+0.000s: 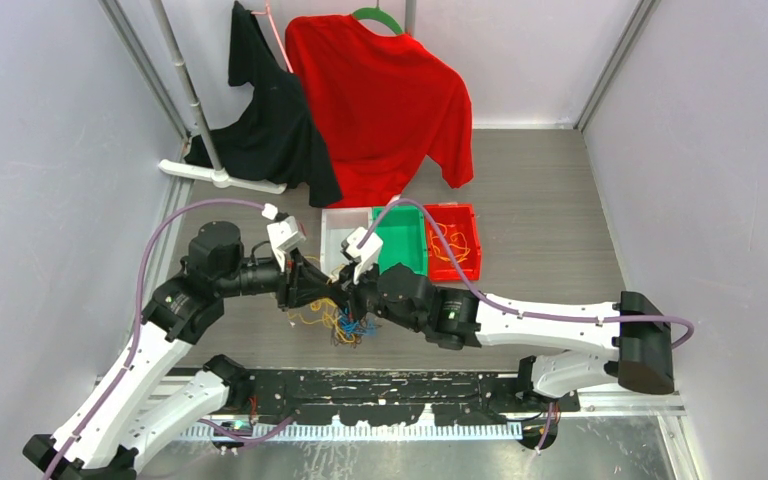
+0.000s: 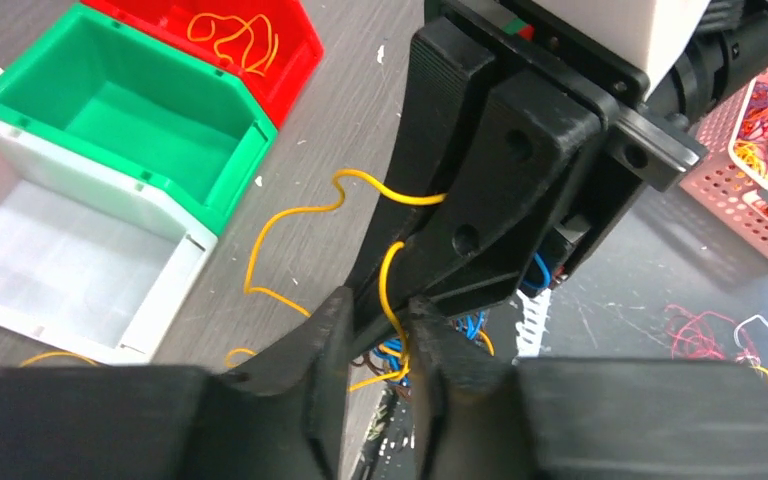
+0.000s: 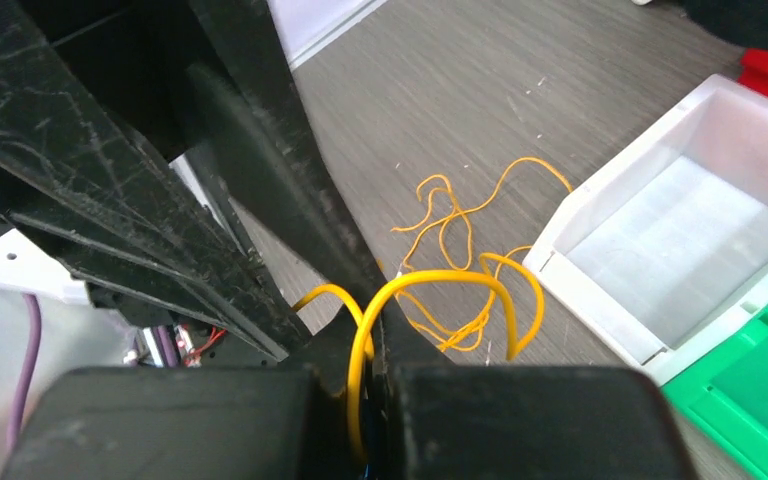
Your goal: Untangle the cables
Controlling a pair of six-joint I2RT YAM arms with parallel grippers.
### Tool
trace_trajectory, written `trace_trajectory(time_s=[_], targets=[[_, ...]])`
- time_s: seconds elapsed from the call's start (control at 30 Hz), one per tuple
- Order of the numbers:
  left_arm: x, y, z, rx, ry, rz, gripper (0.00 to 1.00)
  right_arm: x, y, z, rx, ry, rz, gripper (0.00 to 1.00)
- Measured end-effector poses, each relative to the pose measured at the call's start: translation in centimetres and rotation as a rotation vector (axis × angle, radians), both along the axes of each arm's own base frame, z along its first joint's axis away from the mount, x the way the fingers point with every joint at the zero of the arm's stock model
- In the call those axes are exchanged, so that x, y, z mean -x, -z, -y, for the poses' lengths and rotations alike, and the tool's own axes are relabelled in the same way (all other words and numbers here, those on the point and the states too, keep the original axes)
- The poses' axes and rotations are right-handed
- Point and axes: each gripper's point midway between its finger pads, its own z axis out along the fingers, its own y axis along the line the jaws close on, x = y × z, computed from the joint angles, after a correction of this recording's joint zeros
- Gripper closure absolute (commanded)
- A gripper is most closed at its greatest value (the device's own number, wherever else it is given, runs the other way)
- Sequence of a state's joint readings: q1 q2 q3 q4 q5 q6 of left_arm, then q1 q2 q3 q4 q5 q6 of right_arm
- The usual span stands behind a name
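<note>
red bin [image 2: 295,60]: yellow cables [image 2: 230,35] | pink basket [image 2: 730,200]: left-wrist view only | right gripper [image 3: 370,340] pinches yellow cable [image 3: 430,285] | left gripper [image 2: 380,320] ajar around it

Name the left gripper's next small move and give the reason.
Probably close the left gripper fully: a yellow cable runs through the gap between its parted fingers, and the right gripper is shut on a yellow cable beside it.

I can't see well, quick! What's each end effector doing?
Left end effector: open, yellow cable between its fingers.
Right end effector: shut on the yellow cable.
</note>
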State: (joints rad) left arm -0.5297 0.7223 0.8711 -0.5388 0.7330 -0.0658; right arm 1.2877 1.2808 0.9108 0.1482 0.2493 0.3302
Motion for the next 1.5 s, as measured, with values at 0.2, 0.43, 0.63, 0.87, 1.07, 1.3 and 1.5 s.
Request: trace_trajectory(time_s=[0.2,0.43,0.63,0.87,1.07,1.3,1.5], targets=[[-0.4,-0.2,-0.2,0.001,-0.026,0.014,1.00,-0.1,0.5,0.6,-0.012,0.014,-0.008,0.84],[-0.5,-0.3,-0.5,-0.004,-0.049,0.025,1.00,0.8,2.1,2.6,-0.038,0.006,-0.014,0.63],[-0.8,-0.6,-0.7,-0.007,-0.073,0.036,1.00,1.2,2.1,3.8,-0.076,0.013,-0.022,0.54],[-1.0,-2.4,-0.8,0.009,-0.086,0.066,1.00,1.0,3.0,5.0,-0.094,0.053,-0.031,0.58],[-0.9,-7.4,-0.8,0.065,-0.075,0.181,1.00,0.5,5.0,5.6,-0.057,0.093,-0.041,0.44],[0.0,-10.1,-0.9,0.085,-0.028,0.261,1.00,-0.1,4.3,3.9,-0.073,0.088,-0.017,0.28],[0.2,-13.2,-1.0,0.090,-0.009,0.333,1.00,-1.1,1.6,0.7,-0.144,0.080,0.037,0.28]])
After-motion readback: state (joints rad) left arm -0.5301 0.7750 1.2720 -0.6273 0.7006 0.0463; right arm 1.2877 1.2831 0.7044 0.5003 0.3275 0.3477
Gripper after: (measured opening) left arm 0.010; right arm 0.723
